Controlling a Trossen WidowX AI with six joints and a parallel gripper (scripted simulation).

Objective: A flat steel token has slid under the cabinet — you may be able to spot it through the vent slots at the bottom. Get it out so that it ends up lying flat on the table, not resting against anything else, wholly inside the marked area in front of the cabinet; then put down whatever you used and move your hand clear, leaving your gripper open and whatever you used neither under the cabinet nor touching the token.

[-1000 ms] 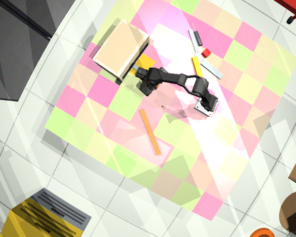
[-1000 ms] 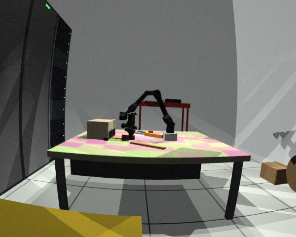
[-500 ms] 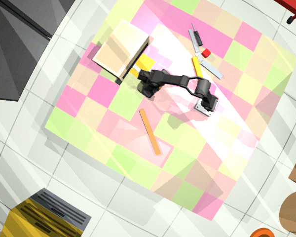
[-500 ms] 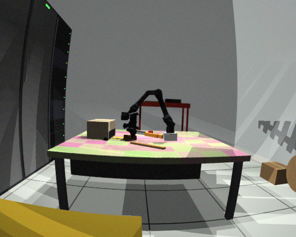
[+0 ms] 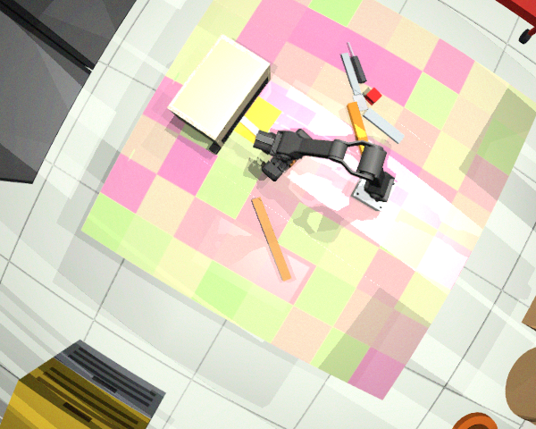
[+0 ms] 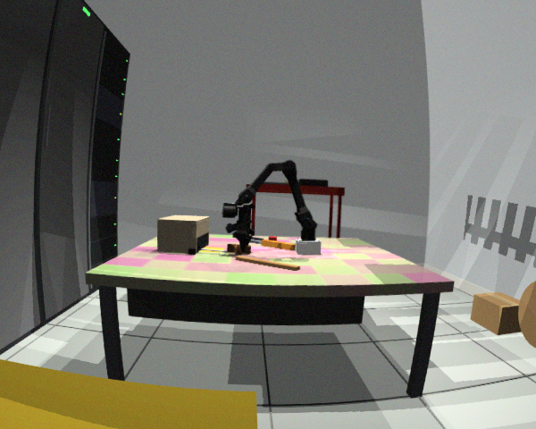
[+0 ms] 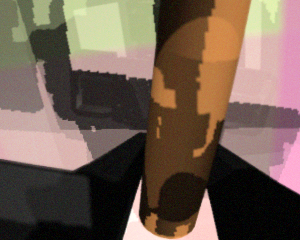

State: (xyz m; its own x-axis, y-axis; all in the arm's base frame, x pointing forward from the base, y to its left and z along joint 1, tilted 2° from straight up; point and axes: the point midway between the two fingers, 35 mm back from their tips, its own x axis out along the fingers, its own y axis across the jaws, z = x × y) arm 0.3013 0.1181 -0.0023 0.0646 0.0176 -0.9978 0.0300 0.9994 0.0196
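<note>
While gripper [image 7: 175,165] pinches orange rod [image 7: 190,120] — token unseen, position relative untellable.

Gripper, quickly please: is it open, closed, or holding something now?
Gripper: closed on an orange-brown cylindrical rod, held between the jaws.

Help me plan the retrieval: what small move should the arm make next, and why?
Probably keep drawing the orange cylindrical rod back from the cream cabinet's dark bottom gap. The black gripper is shut on the rod, beside the yellow marked area, and no token shows there yet.
</note>
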